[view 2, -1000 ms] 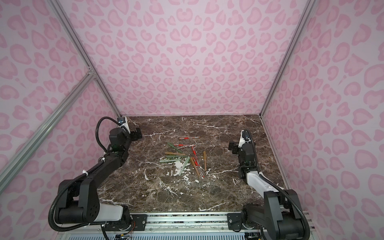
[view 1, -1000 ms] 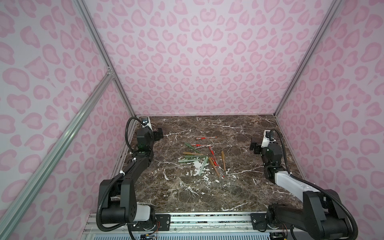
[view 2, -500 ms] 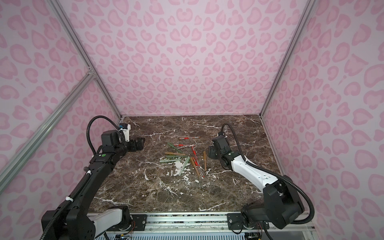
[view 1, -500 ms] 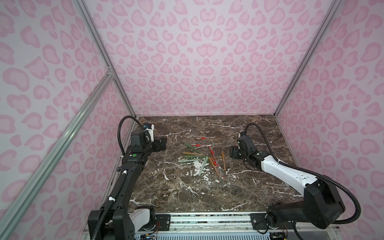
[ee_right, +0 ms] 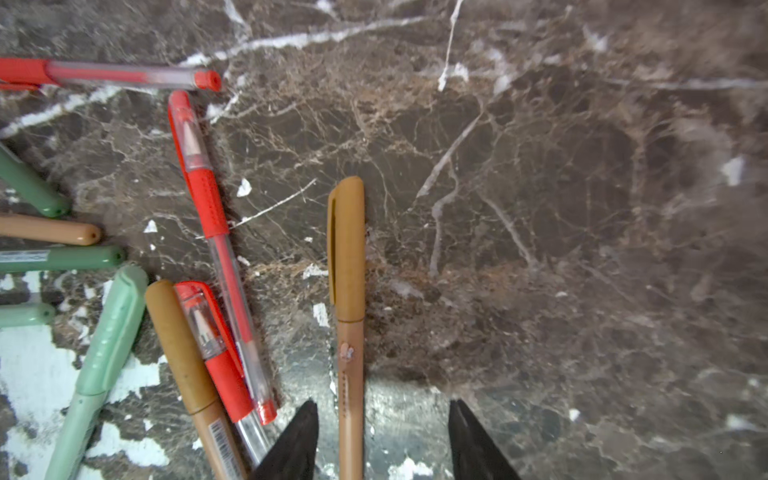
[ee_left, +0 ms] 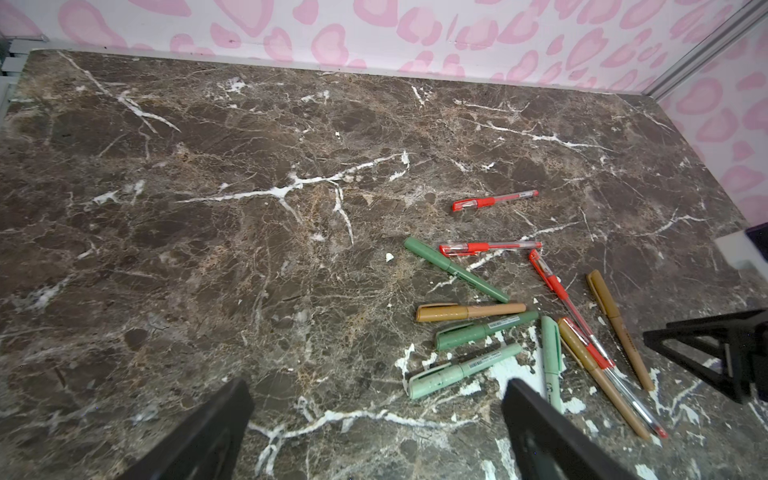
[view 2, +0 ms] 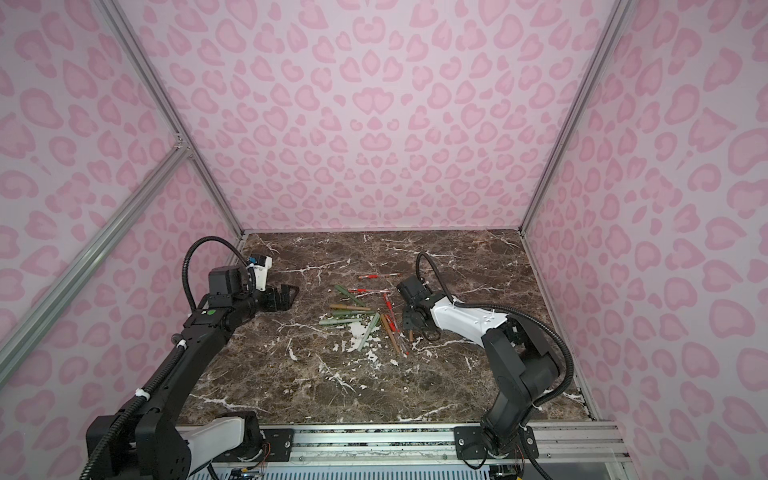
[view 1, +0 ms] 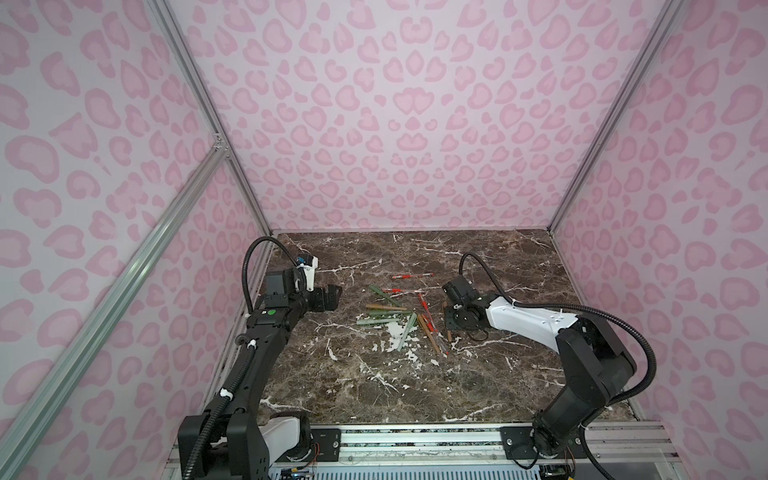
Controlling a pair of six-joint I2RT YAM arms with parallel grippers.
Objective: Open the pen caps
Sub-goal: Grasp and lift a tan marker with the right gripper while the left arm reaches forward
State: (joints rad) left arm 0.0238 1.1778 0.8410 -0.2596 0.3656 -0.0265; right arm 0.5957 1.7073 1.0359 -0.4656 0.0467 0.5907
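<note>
On the desk [view 1: 365, 386], at the heap's edge, the right pincer [ee_right: 382, 419] is apart, straddling the lone tan pen [ee_right: 350, 395] near its cap [ee_right: 347, 249] — not squeezing yet. Left pincer [ee_left: 374, 436] hangs wide apart beside the pens [ee_left: 469, 311] — all capped.

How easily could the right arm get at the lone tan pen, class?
Probably yes, easily: the right end effector hangs over the tan pen, its jaws open on either side of the barrel. Nothing lies between them and the pen; the nearest red pen lies apart, beside it.
</note>
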